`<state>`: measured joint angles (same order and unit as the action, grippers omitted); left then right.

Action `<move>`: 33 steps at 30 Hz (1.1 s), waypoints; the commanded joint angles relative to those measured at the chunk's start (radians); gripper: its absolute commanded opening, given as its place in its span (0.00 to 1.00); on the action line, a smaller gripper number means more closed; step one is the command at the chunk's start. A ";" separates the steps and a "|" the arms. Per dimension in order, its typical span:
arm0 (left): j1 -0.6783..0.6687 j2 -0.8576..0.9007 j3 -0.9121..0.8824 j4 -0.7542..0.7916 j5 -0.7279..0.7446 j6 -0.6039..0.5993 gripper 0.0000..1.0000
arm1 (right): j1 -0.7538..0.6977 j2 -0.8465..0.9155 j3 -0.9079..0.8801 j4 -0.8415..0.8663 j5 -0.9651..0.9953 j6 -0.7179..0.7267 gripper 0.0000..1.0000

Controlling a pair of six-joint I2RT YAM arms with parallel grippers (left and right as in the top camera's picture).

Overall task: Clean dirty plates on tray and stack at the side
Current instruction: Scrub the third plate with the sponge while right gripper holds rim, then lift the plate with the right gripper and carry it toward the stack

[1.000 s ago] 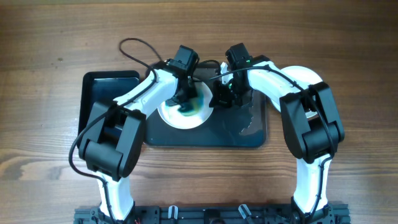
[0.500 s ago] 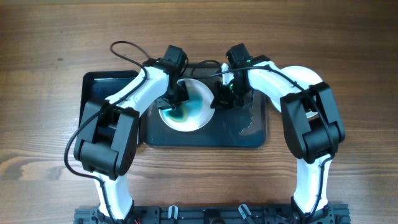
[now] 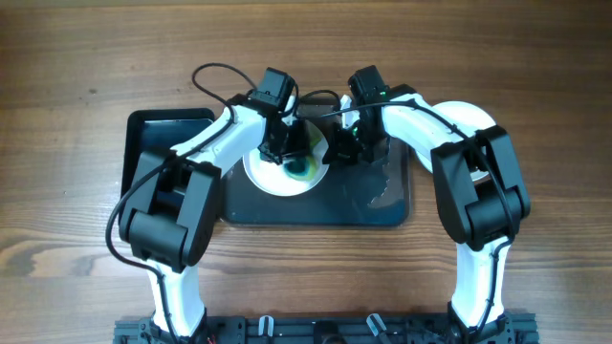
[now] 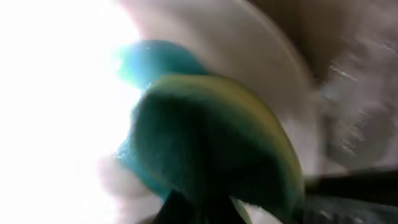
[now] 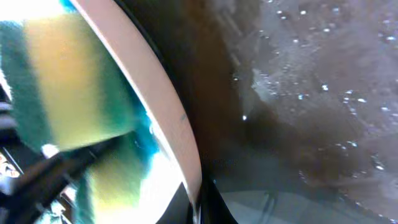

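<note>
One white plate [image 3: 271, 178] lies on the left half of the dark grey tray [image 3: 356, 204], with a blue-teal smear [image 3: 304, 168] at its centre. My left gripper [image 3: 289, 150] is shut on a green and yellow sponge [image 4: 211, 143] that presses on the plate [image 4: 68, 93] at the smear [image 4: 155, 57]. My right gripper [image 3: 337, 151] is shut on the plate's right rim [image 5: 158, 99], with one finger [image 5: 210, 202] below it. The sponge also shows in the right wrist view [image 5: 68, 87]. Other plates are at the right, behind the right arm.
A smaller black tray [image 3: 161, 134] lies against the grey tray's left side. The grey tray's right half is wet with droplets [image 3: 387, 183], which also show in the right wrist view [image 5: 311, 93]. A black cable [image 3: 215, 78] loops behind the left arm.
My left gripper swept the sponge left across the plate and back right to its centre. The blue-teal smear looks smaller. The right gripper has held still on the rim.
</note>
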<state>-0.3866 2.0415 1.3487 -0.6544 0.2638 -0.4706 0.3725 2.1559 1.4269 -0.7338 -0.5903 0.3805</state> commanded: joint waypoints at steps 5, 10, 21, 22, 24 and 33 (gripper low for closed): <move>0.100 0.021 0.084 -0.258 -0.472 -0.219 0.04 | 0.006 0.034 -0.025 -0.011 0.046 -0.011 0.04; 0.105 0.020 0.120 -0.325 -0.414 -0.214 0.04 | 0.006 0.034 -0.025 -0.011 0.046 -0.010 0.04; 0.107 -0.052 0.247 -0.458 -0.264 -0.080 0.04 | 0.006 0.034 -0.025 -0.012 0.045 -0.014 0.04; 0.109 -0.063 0.247 -0.460 -0.264 -0.069 0.04 | 0.006 0.034 -0.025 -0.012 0.042 -0.014 0.04; 0.115 -0.070 0.247 -0.462 -0.264 -0.056 0.04 | 0.006 0.030 -0.025 -0.013 0.042 -0.014 0.04; 0.189 -0.071 0.247 -0.465 -0.264 -0.057 0.04 | 0.044 -0.097 -0.025 -0.078 0.285 -0.021 0.04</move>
<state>-0.2420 2.0014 1.5757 -1.1187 0.0086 -0.5507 0.3912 2.1307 1.4239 -0.7883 -0.5072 0.3733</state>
